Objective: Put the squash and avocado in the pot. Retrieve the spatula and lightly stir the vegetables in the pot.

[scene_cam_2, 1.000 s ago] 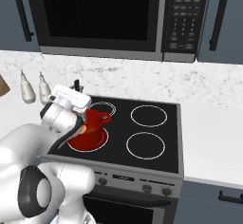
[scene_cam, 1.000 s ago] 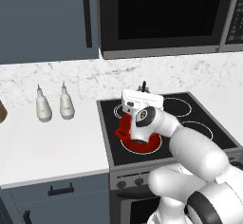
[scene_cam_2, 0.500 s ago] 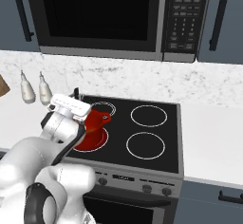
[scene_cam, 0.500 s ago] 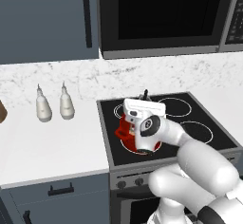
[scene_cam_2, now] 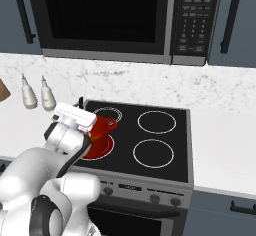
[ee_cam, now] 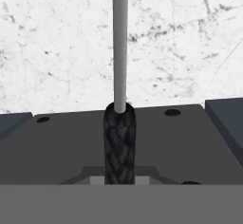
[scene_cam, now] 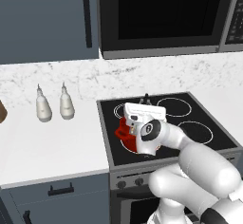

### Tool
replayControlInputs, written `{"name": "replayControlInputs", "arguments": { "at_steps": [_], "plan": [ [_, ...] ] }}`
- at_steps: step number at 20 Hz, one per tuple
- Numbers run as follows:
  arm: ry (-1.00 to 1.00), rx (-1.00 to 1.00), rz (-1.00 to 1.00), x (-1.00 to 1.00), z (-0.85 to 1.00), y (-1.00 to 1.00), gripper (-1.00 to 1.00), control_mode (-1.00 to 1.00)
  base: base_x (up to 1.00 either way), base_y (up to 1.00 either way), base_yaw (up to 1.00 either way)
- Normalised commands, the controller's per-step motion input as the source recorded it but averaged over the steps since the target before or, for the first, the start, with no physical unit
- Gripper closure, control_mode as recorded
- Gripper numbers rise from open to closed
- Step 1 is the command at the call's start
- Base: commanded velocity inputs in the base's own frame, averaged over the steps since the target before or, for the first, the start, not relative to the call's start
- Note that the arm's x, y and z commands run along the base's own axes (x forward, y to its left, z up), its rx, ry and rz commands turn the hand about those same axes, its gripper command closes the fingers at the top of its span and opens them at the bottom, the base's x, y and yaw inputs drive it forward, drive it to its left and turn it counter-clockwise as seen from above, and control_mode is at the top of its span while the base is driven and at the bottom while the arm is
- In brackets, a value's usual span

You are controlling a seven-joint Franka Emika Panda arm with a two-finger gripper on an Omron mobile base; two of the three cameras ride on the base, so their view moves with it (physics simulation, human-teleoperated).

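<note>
Jaws clamped on spatula (ee_cam: 119,137) by its black handle, shaft pointing down; hand sits over red pot (scene_cam_2: 100,135) on front-left burner (veg hidden by wrist). Risk: stirring too hard tips pot or flicks veg out

1. Left base view sits behind the arm on its left, looking forward and down at the stove (scene_cam: 190,118), with the table (scene_cam: 52,137) running off to the left edge.
2. Right base view does the same from the right side, so the stove (scene_cam_2: 165,130) sits center and the table stretches right.
3. Both share the red pot (scene_cam: 124,129) (scene_cam_2: 102,130), microwave (scene_cam: 166,14) (scene_cam_2: 105,15) and two bottles (scene_cam: 52,105).
4. Hand view is super close, looking past a dark handle toward the marble wall (ee_cam: 190,42).
</note>
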Motion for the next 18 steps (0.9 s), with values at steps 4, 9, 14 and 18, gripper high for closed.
{"name": "replayControlInputs", "arguments": {
  "at_steps": [4,9,14,18],
  "plan": [
    [-0.01,-0.03,0.00,0.02,-0.34,0.00,1.00,-1.00,0.00,0.00,0.00],
    [-0.14,-0.03,0.00,0.01,-0.21,-0.01,1.00,-1.00,0.00,0.00,0.00],
    [-0.22,-0.05,-0.02,0.00,-0.13,-0.01,1.00,-1.00,0.00,0.00,0.00],
    [0.00,-0.01,-0.04,-0.21,-0.01,-0.22,1.00,-1.00,0.00,0.00,0.00]
  ]
}}
